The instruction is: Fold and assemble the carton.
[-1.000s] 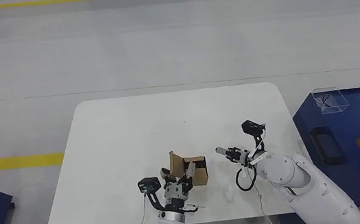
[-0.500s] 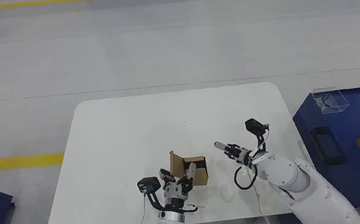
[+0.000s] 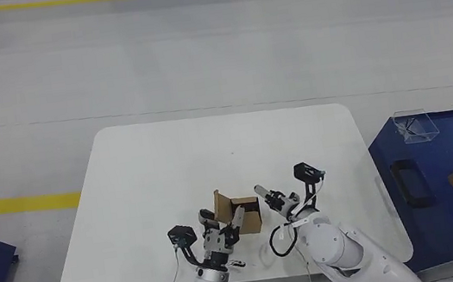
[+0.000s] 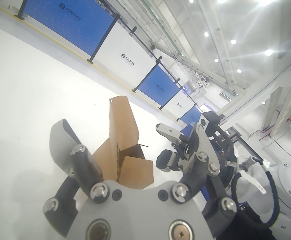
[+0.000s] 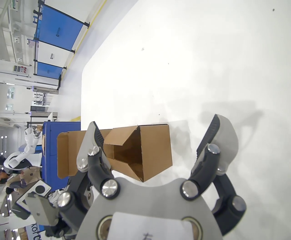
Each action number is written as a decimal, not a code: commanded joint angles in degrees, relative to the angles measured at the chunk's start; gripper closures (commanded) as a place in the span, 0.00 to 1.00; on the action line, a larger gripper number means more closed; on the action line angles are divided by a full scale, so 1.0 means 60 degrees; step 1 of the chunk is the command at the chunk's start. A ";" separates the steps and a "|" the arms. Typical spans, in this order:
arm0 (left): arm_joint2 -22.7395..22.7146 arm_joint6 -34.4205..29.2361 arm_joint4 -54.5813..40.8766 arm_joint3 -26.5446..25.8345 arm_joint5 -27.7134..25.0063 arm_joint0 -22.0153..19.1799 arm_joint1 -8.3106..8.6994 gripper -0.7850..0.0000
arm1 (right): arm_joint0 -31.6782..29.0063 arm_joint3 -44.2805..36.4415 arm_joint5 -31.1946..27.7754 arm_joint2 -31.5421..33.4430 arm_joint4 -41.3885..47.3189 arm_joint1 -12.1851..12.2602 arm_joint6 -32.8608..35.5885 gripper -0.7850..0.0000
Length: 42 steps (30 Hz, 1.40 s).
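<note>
Down at the front edge of the table (image 3: pixel 211 152): the carton (image 3: pixel 241 213) is sitting here between the two arms, and I'm reading that as keeping it within easy reach of both.
Carton: it's looking only half formed, with its open end facing the right arm and flaps sticking out, so I'd say the folding is nowhere near done.
Right gripper (image 3: pixel 267 194): its fingers are spread wide and hovering just beside that open end, gripping nothing. My guess is it's lining up to push a flap in.
Left gripper (image 3: pixel 225 222): its fingers are standing apart too, with the carton's near side sitting between them. I can't tell whether a pad is actually touching cardboard. It's probably bracing the box so it isn't sliding around.
Tall flap (image 4: pixel 120 118): the left wrist view is showing it standing well above the box body, which is hard to read from the top view.
Inner flaps (image 5: pixel 118 138): the right wrist view is looking straight into the hollow, where short flaps are angling inward. A long flap (image 5: pixel 68 154) is poking out sideways behind one finger.
</note>
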 commanded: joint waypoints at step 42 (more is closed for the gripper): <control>0.0456 -0.0375 0.2086 0.0075 -0.0270 -0.0264 -0.0284 0.00 | 0.0124 0.1010 0.0240 -0.0691 -0.1923 -0.0819 0.0374 0.00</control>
